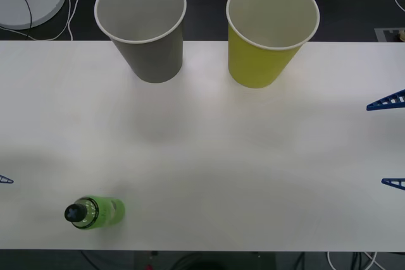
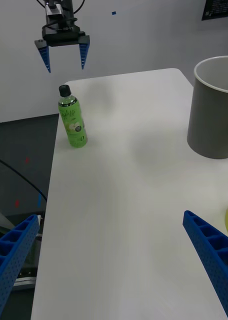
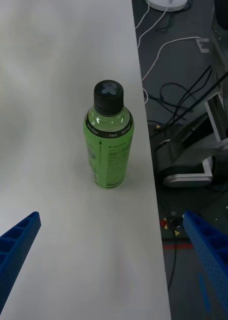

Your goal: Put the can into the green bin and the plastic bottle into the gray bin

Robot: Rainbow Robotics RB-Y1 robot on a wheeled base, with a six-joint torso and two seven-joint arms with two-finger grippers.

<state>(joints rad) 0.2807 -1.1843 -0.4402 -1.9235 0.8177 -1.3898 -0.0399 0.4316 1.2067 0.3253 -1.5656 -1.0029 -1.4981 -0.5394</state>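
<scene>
— While both arms hang apart, what stands on the white bench (image 1: 209, 175)?
— Upright at its far edge, the large gray paper-cup-shaped bin (image 1: 149, 45) beside the yellow-green one (image 1: 266, 49).
— And the small green plastic bottle (image 1: 95, 212)?
— Upright near the front edge; left pincer (image 2: 63, 54) released just beside it, right pincer (image 2: 114, 260) released, well apart.

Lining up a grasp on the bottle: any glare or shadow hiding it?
Front view: soft grey shadows on the white table, the plastic bottle unobscured. Left wrist view: bottle sharp, label and cap readable, no glare. Right wrist view: bottle clear, faint table shadows.
</scene>
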